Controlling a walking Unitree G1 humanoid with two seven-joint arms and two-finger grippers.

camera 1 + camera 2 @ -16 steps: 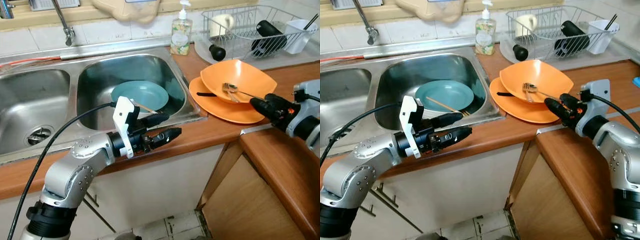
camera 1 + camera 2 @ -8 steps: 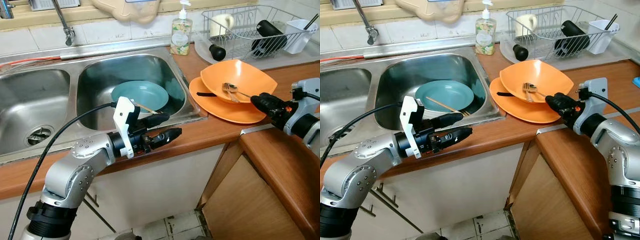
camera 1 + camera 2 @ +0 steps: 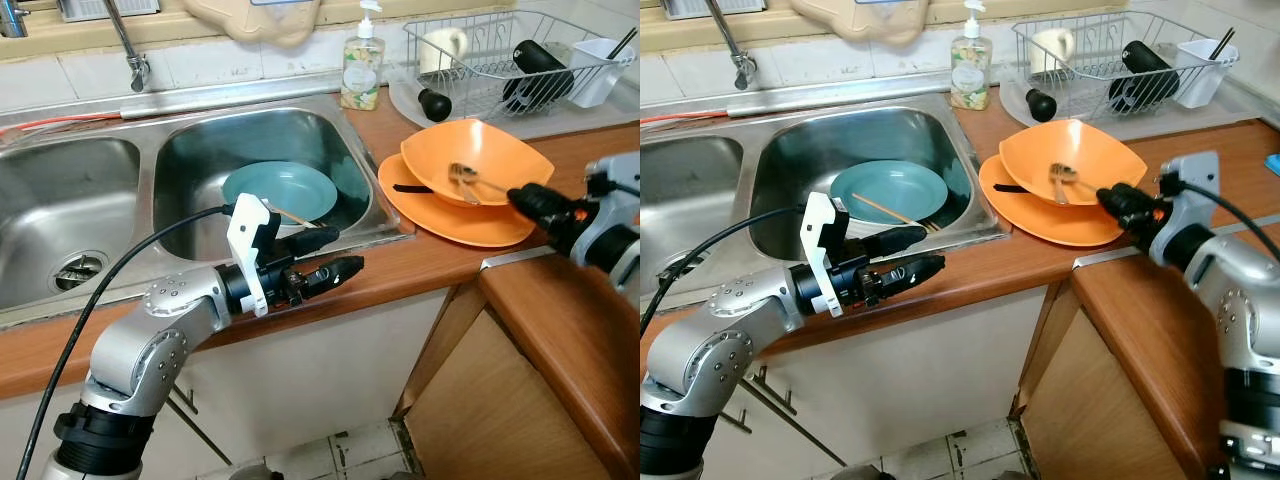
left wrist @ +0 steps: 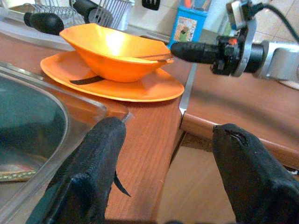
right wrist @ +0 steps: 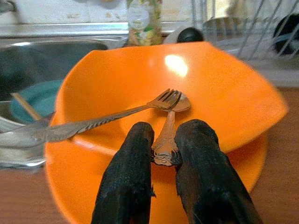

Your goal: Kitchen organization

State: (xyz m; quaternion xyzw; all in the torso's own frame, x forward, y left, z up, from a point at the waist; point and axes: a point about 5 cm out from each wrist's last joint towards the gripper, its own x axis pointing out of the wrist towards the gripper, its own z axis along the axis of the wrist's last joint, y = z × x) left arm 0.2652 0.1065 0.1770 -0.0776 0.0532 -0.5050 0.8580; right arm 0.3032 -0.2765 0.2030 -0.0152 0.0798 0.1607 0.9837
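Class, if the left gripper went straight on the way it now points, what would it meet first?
Probably the round orange plate under the orange bowl; the left gripper points at them across the wooden counter, though depth is unclear.

No words, brand names or numbers can be read anywhere. The soap bottle (image 3: 362, 70), at about ten to eleven o'clock from the orange bowl (image 3: 478, 160), carries a patterned label too blurred to read; the blue box (image 4: 191, 23) bears an equally illegible printed panel.

Bright, even light fills the kitchen. Glare spots the orange bowl (image 5: 187, 93) and the steel sink (image 3: 200, 140) rim. The right gripper (image 3: 530, 203) is slightly motion-blurred; the far dish rack (image 5: 243, 32) sits out of focus.
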